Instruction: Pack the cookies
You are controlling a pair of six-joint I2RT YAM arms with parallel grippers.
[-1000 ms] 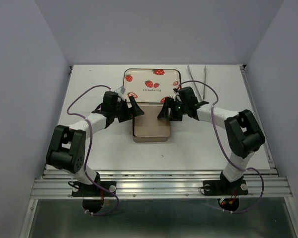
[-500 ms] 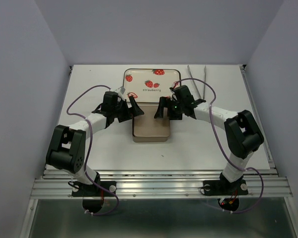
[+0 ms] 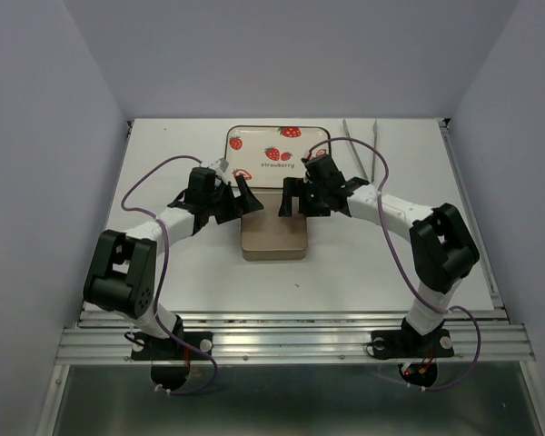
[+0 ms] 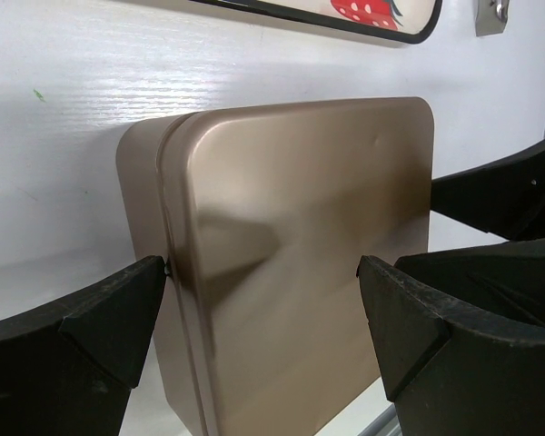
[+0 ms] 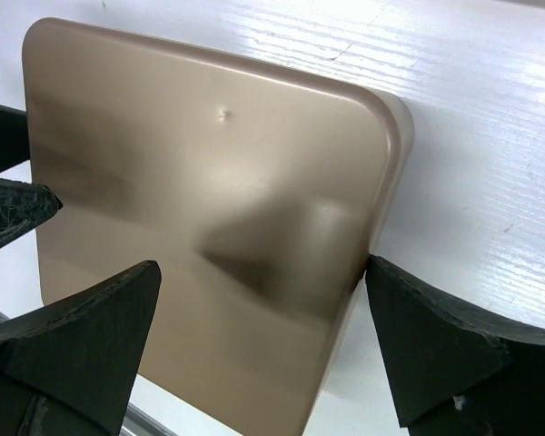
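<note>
- White table, enclosed by pale lavender walls on three sides; both arm bases bolted at the near edge.
- Square gold tin sits flat near the table centre, lid on and seated all round. One small dent is noted in the lid near its far edge.
- Cookies: not visible in any view. The closed tin hides its contents, so their position cannot be confirmed.
- Strawberry-print tray lies just behind the tin, at the far side of the table. Its near rim is close to the tin's far edge; contact cannot be determined.
- Metal tongs lie to the right of the tray, well apart from the tin.
- Left gripper: positioned over the far left part of the tin, jaws spread wide, holding nothing. Its wrist view shows the fingers spanning only the left part of the tin, one tip at the lid seam on the side wall. Whether that tip touches cannot be determined.
- Right gripper: positioned over the far right part of the tin, facing the left gripper, jaws likewise spread wide and holding nothing. Its wrist view shows one finger just off the tin's corner, the other over the lid.
- Both grippers stand close together above the tin, apart from each other.
</note>
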